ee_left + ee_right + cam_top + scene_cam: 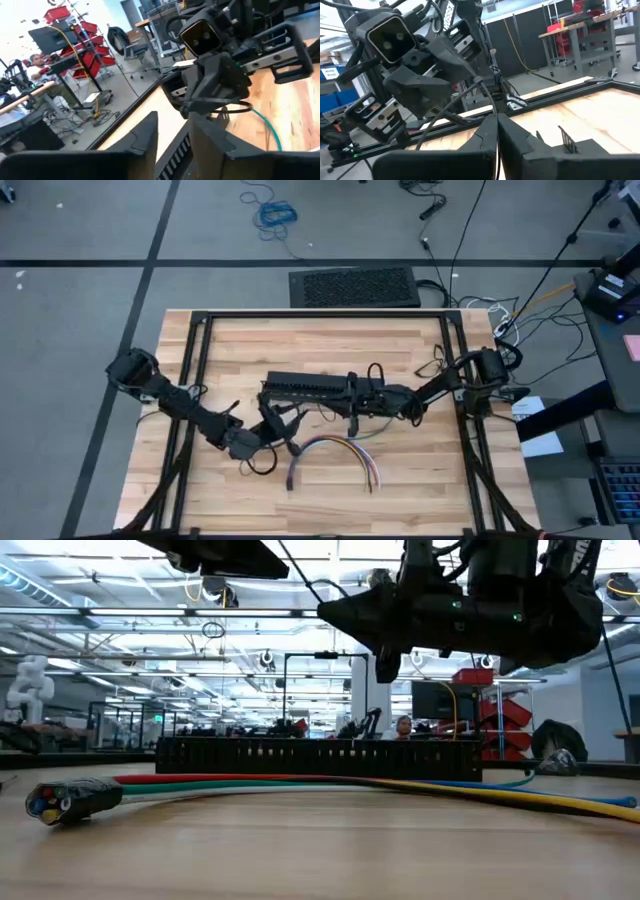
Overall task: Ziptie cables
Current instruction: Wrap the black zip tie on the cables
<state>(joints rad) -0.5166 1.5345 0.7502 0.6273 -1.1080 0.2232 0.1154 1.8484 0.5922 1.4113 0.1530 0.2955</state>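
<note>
Cables point(335, 448): arc loose on table, front of black bar point(305, 387), unbound. Left gripper point(170, 135): fingers parted, empty. Right gripper point(496, 131): fingers closed on ziptie point(455, 107). Tying not begun.

Right end effector point(496, 131) pinched on ziptie point(470, 92); left end effector point(487, 75) opposite.

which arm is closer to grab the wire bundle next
Left. Its gripper hangs beside the arched cables at the table's front; the right gripper sits farther back by the black bar.
</note>
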